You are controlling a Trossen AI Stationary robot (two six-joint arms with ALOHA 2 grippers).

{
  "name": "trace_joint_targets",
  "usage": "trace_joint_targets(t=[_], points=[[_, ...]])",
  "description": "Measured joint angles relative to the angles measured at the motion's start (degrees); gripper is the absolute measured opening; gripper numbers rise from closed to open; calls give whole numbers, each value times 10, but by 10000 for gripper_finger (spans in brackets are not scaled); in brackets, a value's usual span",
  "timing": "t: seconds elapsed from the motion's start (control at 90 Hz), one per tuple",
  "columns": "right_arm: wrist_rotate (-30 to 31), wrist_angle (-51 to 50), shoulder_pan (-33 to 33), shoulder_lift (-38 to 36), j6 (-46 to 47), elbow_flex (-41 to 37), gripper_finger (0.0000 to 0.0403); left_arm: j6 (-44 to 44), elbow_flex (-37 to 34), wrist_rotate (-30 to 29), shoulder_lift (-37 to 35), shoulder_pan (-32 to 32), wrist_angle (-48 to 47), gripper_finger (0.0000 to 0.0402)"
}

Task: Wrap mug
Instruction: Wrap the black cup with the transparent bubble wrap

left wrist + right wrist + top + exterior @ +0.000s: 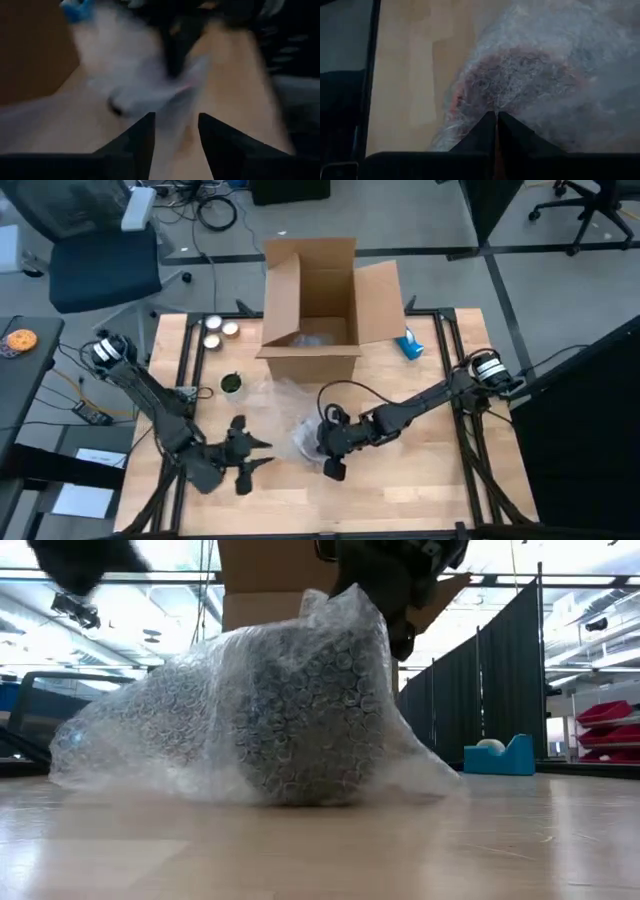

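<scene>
A mug (300,720) already covered in bubble wrap (180,730) is being pinched by the closed right gripper (496,116); the left gripper (175,125) is being held spread nearby.

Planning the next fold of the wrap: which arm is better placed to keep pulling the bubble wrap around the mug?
Probably the right. Its gripper is at the bubble wrap, jaws shut on a fold over the mug. The left gripper is open beside the bundle, holding nothing.
</scene>
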Motion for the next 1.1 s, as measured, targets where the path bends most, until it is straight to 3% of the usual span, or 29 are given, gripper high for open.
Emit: trace_joint_targets(t=[0.222, 0.489, 0.833, 1.1], points=[[-12, -70, -15, 0, -21, 39, 0, -32, -20, 34, 69, 65, 60, 136], [-58, -82, -34, 1, -33, 40, 0, 17, -20, 108, 167, 127, 224, 136], [-76, -94, -45, 1, -34, 27, 0, 45, -20, 154, 226, 164, 355, 136], [-91, -134, -46, 0, -18, 20, 0, 74, 17, 170, 260, 173, 366, 136]])
